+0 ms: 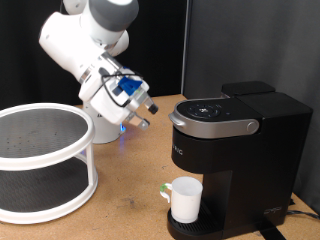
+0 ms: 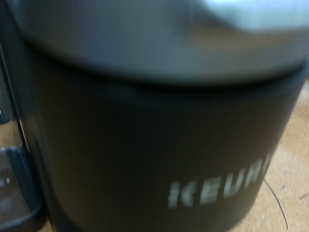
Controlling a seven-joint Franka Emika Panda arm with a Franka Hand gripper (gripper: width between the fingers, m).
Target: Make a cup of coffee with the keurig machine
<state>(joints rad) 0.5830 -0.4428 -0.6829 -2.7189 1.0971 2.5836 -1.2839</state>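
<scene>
The keurig machine [image 1: 235, 150] stands at the exterior view's right, matte black with a silver-grey lid handle and its lid down. The white cup [image 1: 185, 198] sits on the drip tray under the brew head, handle with a green tint toward the exterior view's left. My gripper [image 1: 146, 112] hangs in the air just left of the brew head, at about lid height, with nothing visible between its fingers. The wrist view is filled by the machine's dark rounded body [image 2: 154, 135] with part of the white KEURIG lettering, blurred; no fingers show there.
A white two-tier round rack [image 1: 40, 160] stands at the exterior view's left on the wooden table [image 1: 125, 215]. A black curtain is behind. A thin cable lies on the table by the machine's right side [image 1: 300, 210].
</scene>
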